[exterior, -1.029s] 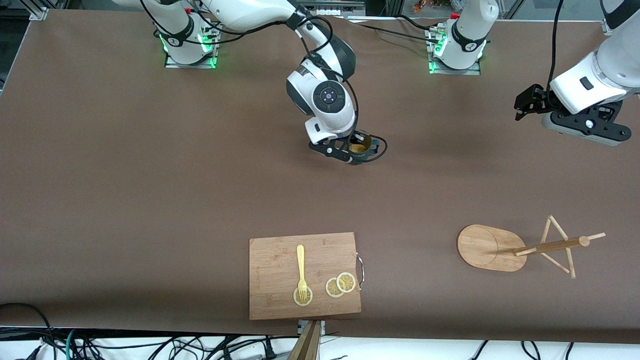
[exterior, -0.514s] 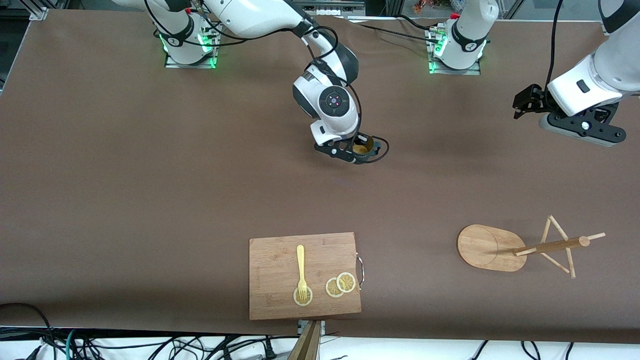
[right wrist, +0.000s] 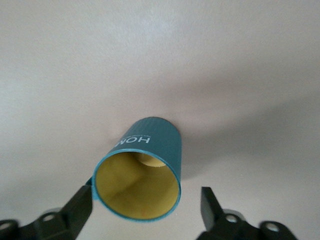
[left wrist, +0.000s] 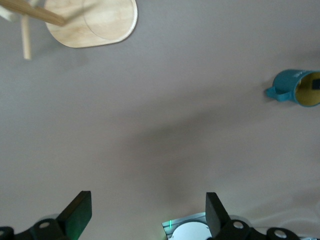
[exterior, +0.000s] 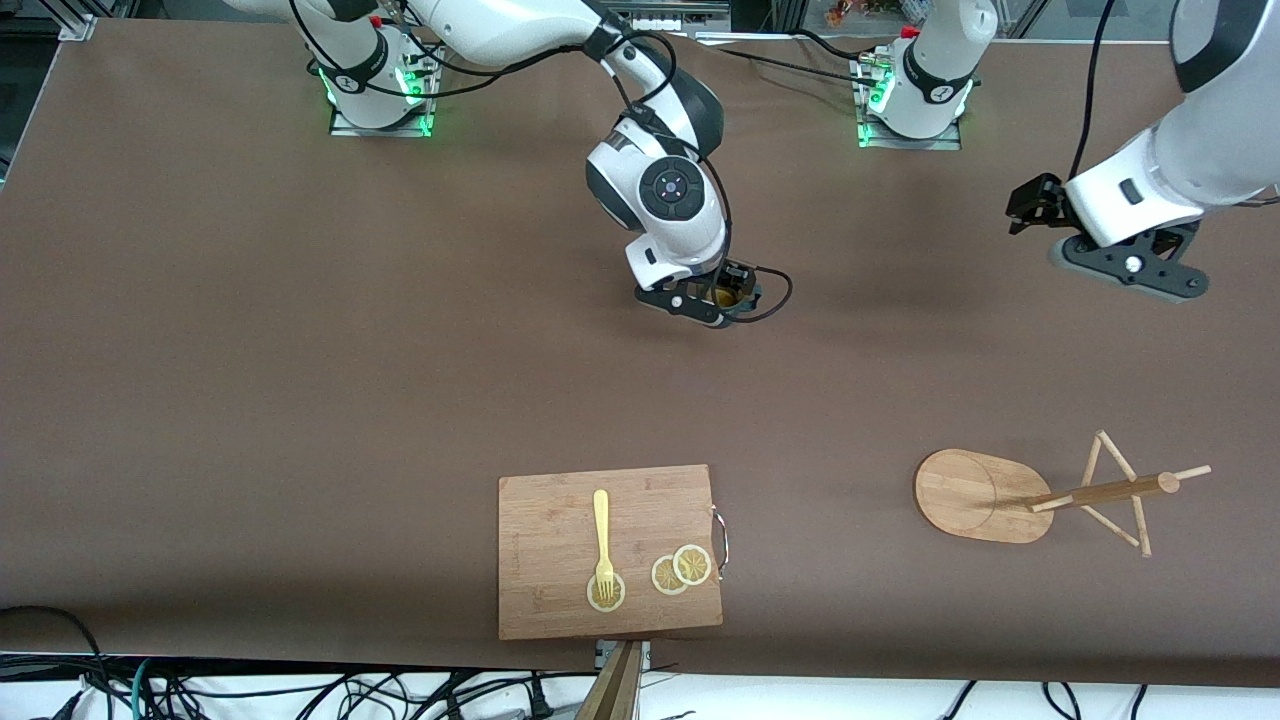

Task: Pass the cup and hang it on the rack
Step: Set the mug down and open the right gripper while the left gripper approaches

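My right tool [right wrist: 145,205] is wide open above the small teal mug [right wrist: 145,172] on the surface, left tool [left wrist: 148,212] also wide, so lifting crooked could tip it.

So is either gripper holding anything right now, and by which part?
Nothing is held. The right gripper stands open above the cup on the table; the left gripper is open and empty.
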Controlling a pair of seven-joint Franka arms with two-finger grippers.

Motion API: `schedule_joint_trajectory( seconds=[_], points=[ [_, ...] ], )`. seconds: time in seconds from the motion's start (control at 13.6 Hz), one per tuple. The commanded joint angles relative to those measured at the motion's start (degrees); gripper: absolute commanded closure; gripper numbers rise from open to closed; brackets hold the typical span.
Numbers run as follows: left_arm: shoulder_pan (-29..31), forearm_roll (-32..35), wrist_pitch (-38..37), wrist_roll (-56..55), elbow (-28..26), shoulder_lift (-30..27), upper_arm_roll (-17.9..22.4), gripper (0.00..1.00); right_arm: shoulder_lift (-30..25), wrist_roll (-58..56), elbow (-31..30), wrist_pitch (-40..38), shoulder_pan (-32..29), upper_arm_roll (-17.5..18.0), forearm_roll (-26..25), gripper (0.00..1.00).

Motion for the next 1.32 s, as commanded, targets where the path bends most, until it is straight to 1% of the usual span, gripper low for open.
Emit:
schedule_joint_trajectory(
  seconds=[0.0,0.07,0.15,0.29,0.44,0.51,0.59,0.66,0.81,1.03,1.18,1.25],
  points=[
    [0.0,-0.6,-1.1,0.5,1.3,4.1,-0.2,0.00,-2.3,-3.7,3.0,-6.9,-3.5,0.3,-1.3,0.00],
    [0.2,-0.9,-1.0,1.8,1.3,4.4,-0.2,0.00,-3.3,-7.8,3.0,-9.6,-4.7,0.4,-2.7,0.00],
    [0.3,-3.4,-1.1,4.5,1.1,5.2,-0.2,0.00,-5.2,-11.8,2.9,-12.6,-6.3,0.3,-4.4,0.00],
    [1.2,-10.0,-1.2,11.3,-0.1,6.7,-0.1,0.00,-7.7,-19.2,2.9,-18.0,-10.3,0.3,-6.2,0.00],
    [2.8,-16.3,-0.4,21.5,-2.1,8.6,-0.1,0.00,-10.2,-26.4,2.9,-21.9,-14.4,0.1,-6.7,0.00],
    [3.2,-20.0,1.0,26.4,-4.0,9.2,-0.1,0.00,-11.7,-29.5,2.9,-23.2,-15.5,-0.9,-8.7,0.00],
    [3.9,-23.0,4.0,31.3,-7.7,8.7,-0.1,0.00,-12.6,-33.7,2.9,-24.3,-15.7,-2.5,-11.4,0.00],
    [4.1,-26.4,8.1,37.2,-11.8,8.3,-0.1,0.00,-13.7,-38.1,2.9,-25.5,-16.0,-4.5,-12.8,0.00],
    [4.2,-34.3,17.5,50.8,-19.5,7.1,-0.1,0.00,-15.4,-46.0,2.9,-27.6,-16.1,-10.1,-12.4,0.00],
    [3.2,-45.5,25.5,67.9,-25.6,7.1,-0.4,0.00,-16.9,-55.1,2.8,-29.9,-16.3,-16.4,-12.1,0.00],
    [2.7,-52.8,29.4,81.8,-28.8,7.6,-1.3,0.00,-17.7,-60.1,2.8,-32.2,-18.1,-17.9,-12.2,0.00],
    [2.6,-56.9,31.8,90.0,-31.2,7.7,-1.6,0.00,-18.5,-62.1,2.7,-32.3,-20.2,-17.5,-12.1,0.00]
  ],
)
